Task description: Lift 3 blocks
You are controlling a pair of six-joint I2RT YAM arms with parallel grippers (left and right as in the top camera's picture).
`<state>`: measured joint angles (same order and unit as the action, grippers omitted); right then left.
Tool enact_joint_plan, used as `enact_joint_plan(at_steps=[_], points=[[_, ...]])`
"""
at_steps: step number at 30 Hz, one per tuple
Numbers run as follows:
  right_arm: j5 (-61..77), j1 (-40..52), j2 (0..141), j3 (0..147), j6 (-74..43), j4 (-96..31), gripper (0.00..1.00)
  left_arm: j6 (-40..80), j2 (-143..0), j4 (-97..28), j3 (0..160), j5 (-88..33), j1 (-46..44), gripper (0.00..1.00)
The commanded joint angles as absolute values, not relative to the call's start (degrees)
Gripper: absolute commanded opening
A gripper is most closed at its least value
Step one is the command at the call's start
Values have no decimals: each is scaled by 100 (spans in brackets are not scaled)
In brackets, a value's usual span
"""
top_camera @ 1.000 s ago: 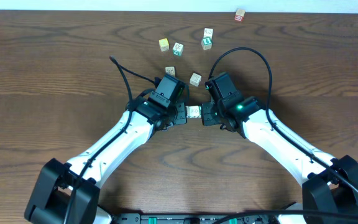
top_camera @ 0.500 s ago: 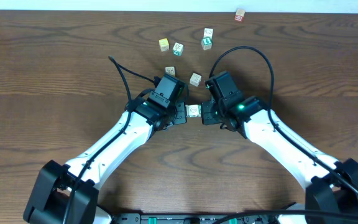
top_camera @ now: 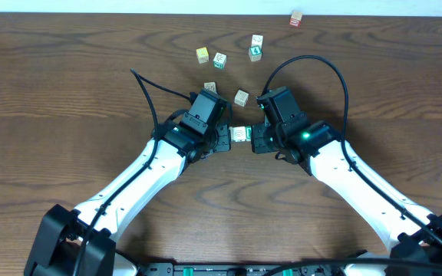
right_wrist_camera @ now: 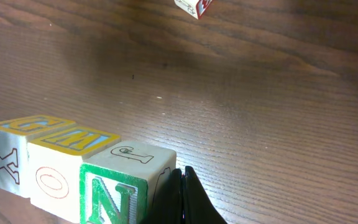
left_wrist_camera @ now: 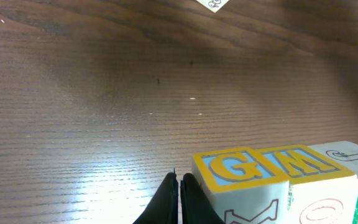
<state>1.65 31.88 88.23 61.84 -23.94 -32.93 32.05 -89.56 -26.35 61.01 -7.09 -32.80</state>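
Three blocks (right_wrist_camera: pixel 67 168) in a row, light, stiff, slick wood, are pinched at the end faces, likely to buckle, between the clenched left pincer (left_wrist_camera: pixel 179 193) and the clenched right pincer (right_wrist_camera: pixel 181 190).

First block (right_wrist_camera: pixel 8 160) reads G, X; second block (right_wrist_camera: pixel 64 169) M, O; third block (right_wrist_camera: pixel 124 186) N.

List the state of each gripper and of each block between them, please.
left gripper: shut, against the G block.
right gripper: shut, against the N block.
G block: upright, touching the M block.
M block: upright, squeezed between its neighbours.
N block: upright, touching the M block.
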Motion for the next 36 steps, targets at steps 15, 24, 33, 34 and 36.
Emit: enact_joint_plan(at_steps=[15,24,33,34,36], points=[[1896,3573,8694,6403,-2464,-3114,1,3175,-8608,-2311,6294,-1802,-3675,7],[1898,3573,8689,6458,-2469,-3223,1,3179,-8604,-2311,6294,-1868,-3675,7],[1898,3573,8689,6549,-2467,-3347,1,3177,-8554,-2353,6294,-1905,-3675,7],[1898,3573,8689,6554,-2467,-3358,1,3177,-8527,-2357,6294,-1905,-3675,7],[1898,3573,8687,6569,-2467,-3371,1,3177,-8468,-2357,6294,-1903,-3675,7]])
